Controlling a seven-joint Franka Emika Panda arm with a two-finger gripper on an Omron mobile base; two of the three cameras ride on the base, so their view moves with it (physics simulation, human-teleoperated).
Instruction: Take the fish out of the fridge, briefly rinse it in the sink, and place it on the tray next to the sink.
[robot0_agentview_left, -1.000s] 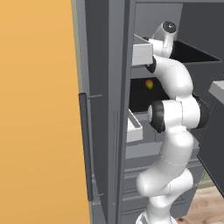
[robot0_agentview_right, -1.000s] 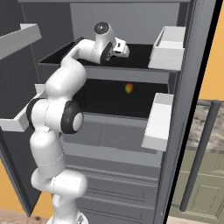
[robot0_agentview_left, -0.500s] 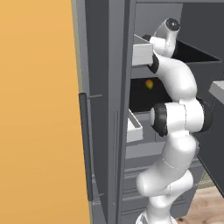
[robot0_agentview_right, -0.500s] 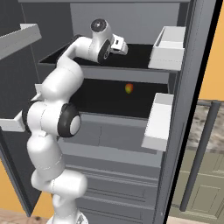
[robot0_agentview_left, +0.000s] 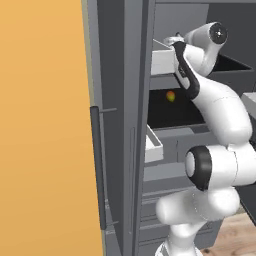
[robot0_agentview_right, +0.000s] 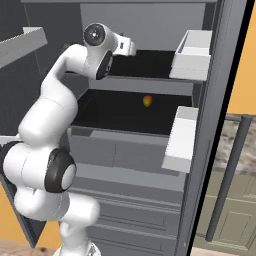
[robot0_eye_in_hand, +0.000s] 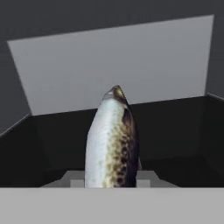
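The fish (robot0_eye_in_hand: 111, 144), silvery with a dark speckled flank, stands up between my fingertips in the hand view. It points at the fridge's grey back wall (robot0_eye_in_hand: 109, 65). My gripper (robot0_eye_in_hand: 110, 180) is shut on it, above the dark upper shelf (robot0_agentview_right: 147, 62) of the open fridge (robot0_agentview_right: 145, 150). In the right base view the gripper (robot0_agentview_right: 126, 47) reaches into that shelf, and in the left base view the gripper (robot0_agentview_left: 173, 40) sits beside a white door bin (robot0_agentview_left: 162, 61). The sink and the tray are out of view.
A small orange-red fruit (robot0_agentview_right: 147, 101) lies on the shelf below. White door bins (robot0_agentview_right: 192, 55) (robot0_agentview_right: 181, 140) hang on the open door at the right, which has a long dark handle (robot0_agentview_right: 227, 180). An orange wall (robot0_agentview_left: 45, 125) lies to the left.
The jaws have closed on the fish. The hand has stayed about as high over the top shelf, while the elbow has dropped and swung outward.
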